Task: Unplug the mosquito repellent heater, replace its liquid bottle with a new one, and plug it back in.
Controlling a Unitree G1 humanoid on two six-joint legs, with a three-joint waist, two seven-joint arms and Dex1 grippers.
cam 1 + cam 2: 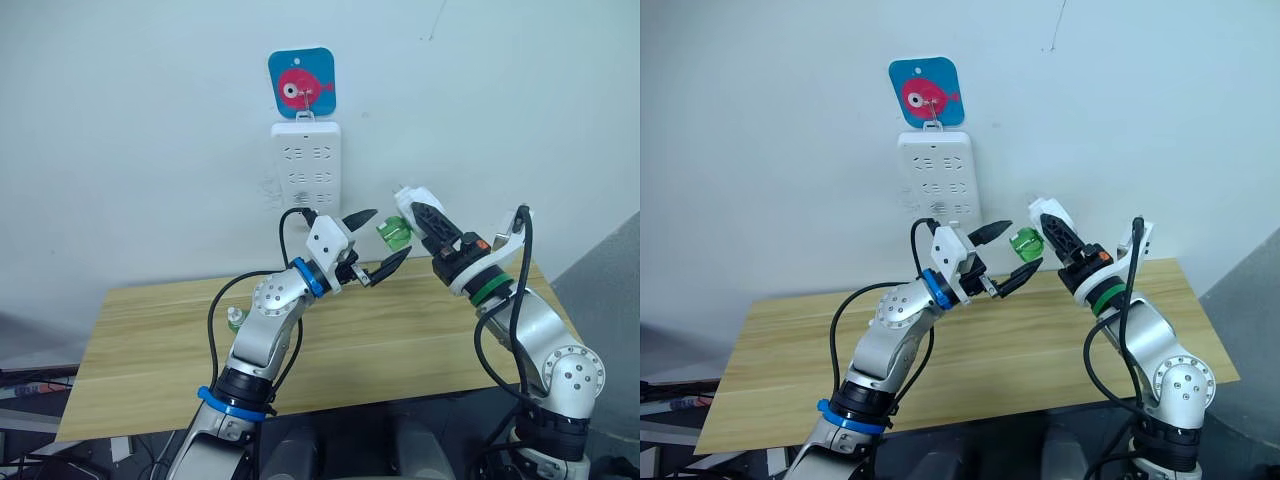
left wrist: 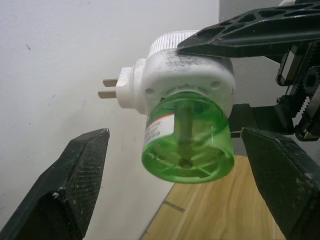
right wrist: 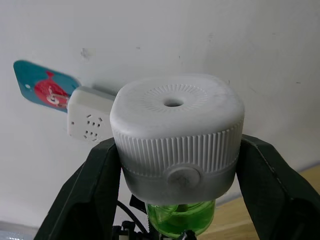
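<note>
- Counter (image 1: 420,340): one small white-capped bottle (image 1: 234,319) standing beside the left arm, presumably the spare.
- Left gripper (image 1: 377,243): spread wide, empty, level with the green bottle (image 2: 187,142) and nearest to it, bottle between its fingers, untouched.
- Right gripper (image 3: 175,165): clamped on the mosquito repellent heater (image 3: 177,135), held aloft; bottle hanging beneath, prongs (image 2: 110,88) toward the wall.
- Power strip (image 1: 306,165): one, on the wall, beyond.
</note>
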